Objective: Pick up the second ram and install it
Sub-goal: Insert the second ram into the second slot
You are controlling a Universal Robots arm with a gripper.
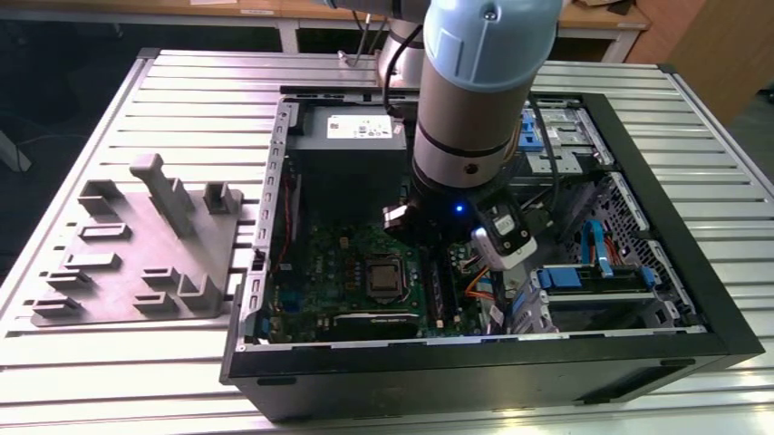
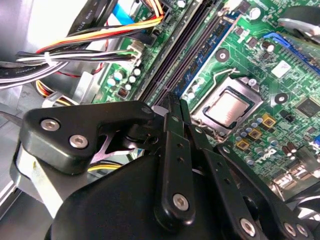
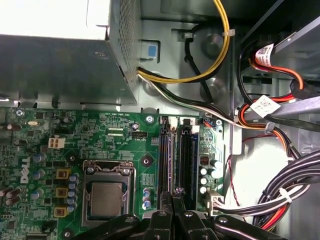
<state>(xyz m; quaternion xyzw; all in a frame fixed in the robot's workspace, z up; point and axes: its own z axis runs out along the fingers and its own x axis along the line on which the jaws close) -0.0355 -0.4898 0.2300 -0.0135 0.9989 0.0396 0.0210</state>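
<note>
Glare bleaches the grey power box (image 3: 60, 50) in the first wrist view, the green board (image 3: 120, 140) beside it evenly lit, while the case (image 1: 484, 372) around it sits dim against the pale tabletop (image 1: 181, 109).

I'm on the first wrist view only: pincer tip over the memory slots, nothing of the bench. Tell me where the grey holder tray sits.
Observer: The grey holder tray lies on the slatted table, outside the computer case, at the exterior view's left.
Operator: Report how the arm stands.
Observer: The arm stands nearly upright, reaching down into the open case above the green motherboard.
Operator: Give me what's on the case's far side from the tray.
Observer: Blue drive brackets sit inside the case at the exterior view's right.
</note>
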